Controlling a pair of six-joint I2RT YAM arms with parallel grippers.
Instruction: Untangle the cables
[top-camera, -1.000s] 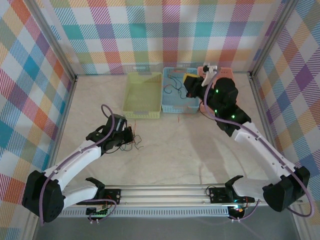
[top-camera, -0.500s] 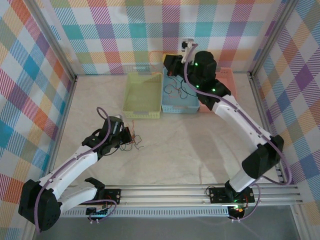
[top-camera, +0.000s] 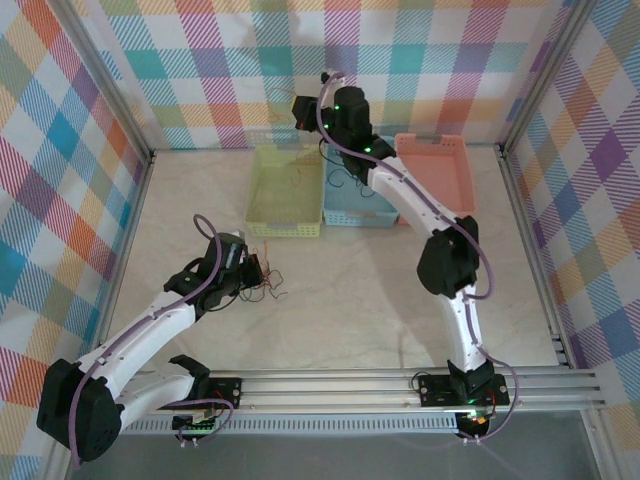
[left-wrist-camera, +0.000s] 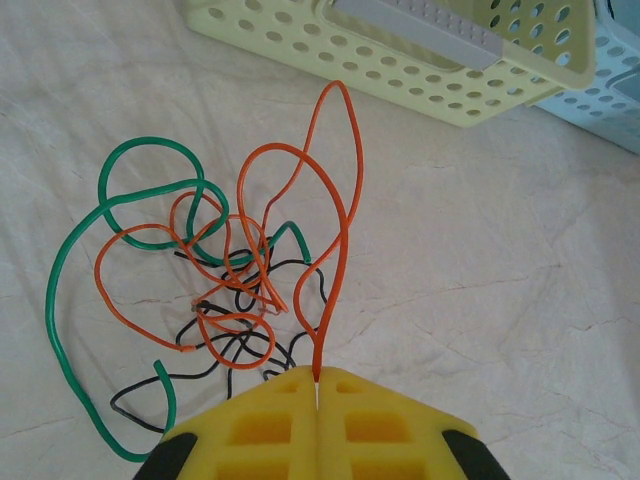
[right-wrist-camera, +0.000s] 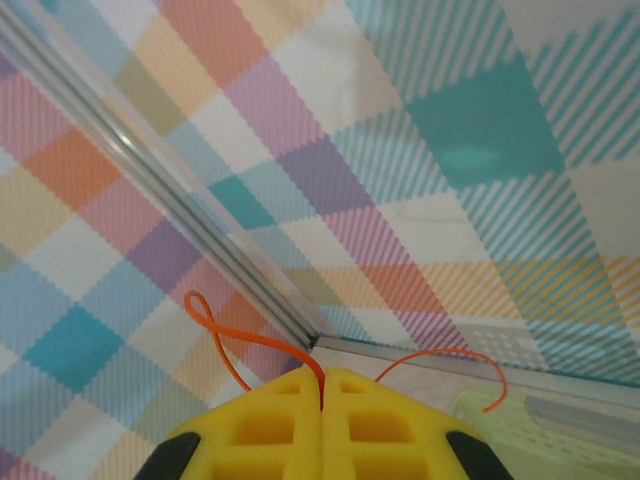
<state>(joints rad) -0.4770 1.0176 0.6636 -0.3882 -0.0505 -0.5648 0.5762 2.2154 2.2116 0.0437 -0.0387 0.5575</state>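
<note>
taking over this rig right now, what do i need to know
Left hand: shut on an orange cable that rises out of the tangle on the table.
Right hand: shut on a short orange strand, raised by the back wall above the yellow basket.
Tangle: green cable, black cable and orange loops knotted together in front of the yellow basket.
Done: one orange strand lifted clear.
Left: set it down, probably in a basket, then pull the rest apart.
</note>
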